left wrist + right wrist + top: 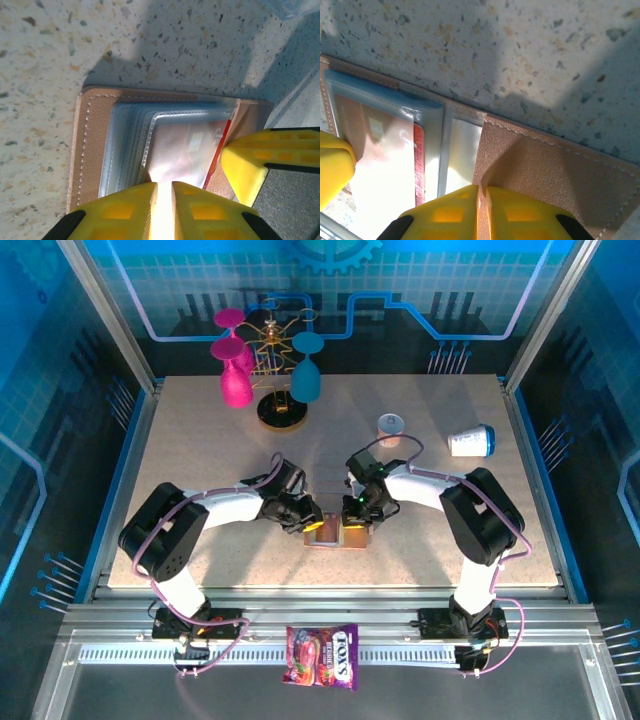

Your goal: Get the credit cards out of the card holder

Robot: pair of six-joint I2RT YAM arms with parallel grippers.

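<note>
The tan card holder [338,533] lies open on the speckled table between both arms. In the left wrist view its tan cover [92,145] frames a stack of clear grey-blue pockets, and a red credit card [220,145] shows its edge inside the top one. My left gripper [165,192] is slightly open at that top clear pocket, which glares white at the jaws. My right gripper [482,195] is nearly shut over the holder's tan flap [545,170], flat beneath its fingers. The red card edge [419,165] sits just left of it.
A stand with pink [236,380] and teal [305,378] goblets is at the back. A small lidded cup [390,428] and a tipped white-blue cup [472,441] lie back right. A candy bag [322,655] rests on the front rail.
</note>
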